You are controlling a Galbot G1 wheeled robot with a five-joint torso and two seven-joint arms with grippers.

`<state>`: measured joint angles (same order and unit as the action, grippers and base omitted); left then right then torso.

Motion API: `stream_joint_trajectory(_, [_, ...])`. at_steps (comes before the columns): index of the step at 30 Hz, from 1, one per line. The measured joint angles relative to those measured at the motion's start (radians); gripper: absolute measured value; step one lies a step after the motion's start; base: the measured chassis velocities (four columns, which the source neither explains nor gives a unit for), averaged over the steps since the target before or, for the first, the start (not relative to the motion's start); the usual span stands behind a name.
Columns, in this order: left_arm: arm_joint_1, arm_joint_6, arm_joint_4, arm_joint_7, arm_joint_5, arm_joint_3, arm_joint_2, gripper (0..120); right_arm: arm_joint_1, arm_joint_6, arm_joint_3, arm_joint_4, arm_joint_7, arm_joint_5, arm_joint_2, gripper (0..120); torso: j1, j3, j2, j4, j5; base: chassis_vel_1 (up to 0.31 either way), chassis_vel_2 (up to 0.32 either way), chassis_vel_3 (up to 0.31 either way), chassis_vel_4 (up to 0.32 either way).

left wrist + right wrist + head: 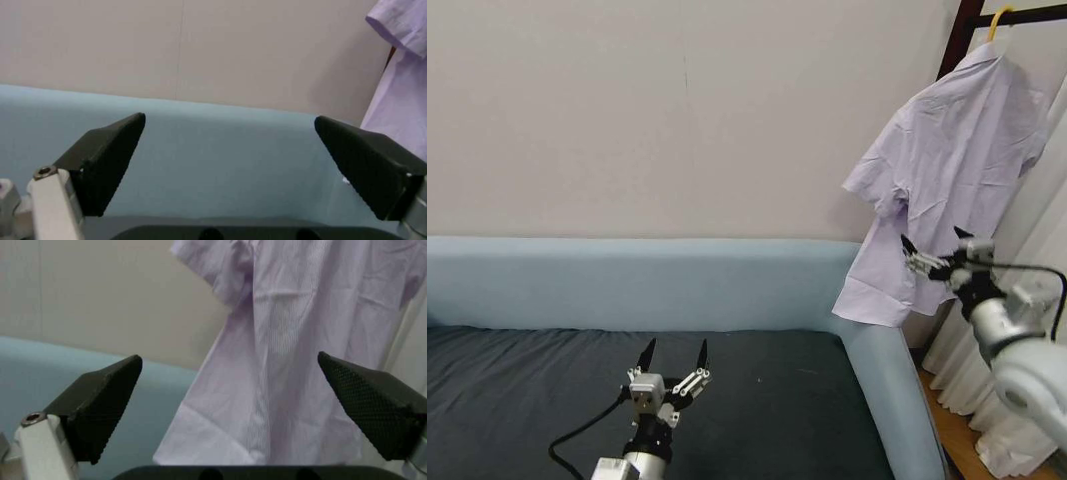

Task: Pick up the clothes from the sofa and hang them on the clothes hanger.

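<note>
Since the shirt (947,180) is seen hung from the yellow hanger (999,18) on the rack (957,45), past the right rear corner of the sofa (627,280), the hanging step is judged done. The right tool (932,238) is spread wide just beside the hem, gripping nothing. The left tool (677,346), also wide, is poised over the seat's front edge. A clean retreat from the cloth is called for next.

Left gripper (674,346) spread, low; right gripper (934,240) spread, raised.
</note>
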<state>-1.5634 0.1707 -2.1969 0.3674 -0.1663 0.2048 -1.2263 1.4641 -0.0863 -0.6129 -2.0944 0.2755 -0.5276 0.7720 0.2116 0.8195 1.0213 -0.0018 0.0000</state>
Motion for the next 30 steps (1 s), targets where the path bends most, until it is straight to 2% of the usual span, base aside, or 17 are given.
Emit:
stream_joint_trajectory(3, [-0.045,0.038,0.013,-0.015,0.015,0.007,-0.005,100,0.182,-0.114,-0.039,-0.052,-0.067,0.180,0.215,100,0.000,0.000,0.000,0.0000,-0.0002,0.000,0.000,0.000,0.000])
stream_joint_trajectory(4, [-0.045,0.038,0.013,-0.015,0.015,0.007,-0.005,100,0.182,-0.114,-0.039,-0.052,-0.067,0.180,0.215,100,0.000,0.000,0.000,0.0000,-0.0002,0.000,0.000,0.000,0.000])
stream_joint_trajectory(6, [-0.073,0.062,0.015,-0.020,0.023,0.014,-0.005,100,0.248,-0.171,-0.031,-0.075,-0.085,0.283,0.305,100,0.000,0.000,0.000,0.0006,-0.0006,0.000,0.000,0.000,0.000])
stream_joint_trajectory(9, [-0.122,0.109,0.022,-0.028,0.037,0.023,-0.013,100,0.313,-0.211,-0.013,-0.107,-0.089,0.358,0.385,100,0.000,0.000,0.000,0.0010,-0.0006,0.000,0.000,0.000,0.000])
stream_joint_trajectory(19, [-0.127,0.162,0.049,-0.038,0.063,0.023,-0.029,100,0.382,-0.243,-0.002,-0.155,-0.085,0.402,0.449,100,0.000,0.000,0.000,0.0007,-0.0005,0.000,0.000,0.000,0.000])
stream_joint_trajectory(30, [-0.119,0.160,0.059,-0.036,0.068,0.015,-0.033,100,0.383,-0.247,0.012,-0.140,-0.072,0.413,0.466,100,0.000,0.000,0.000,0.0007,-0.0002,0.000,0.000,0.000,0.000])
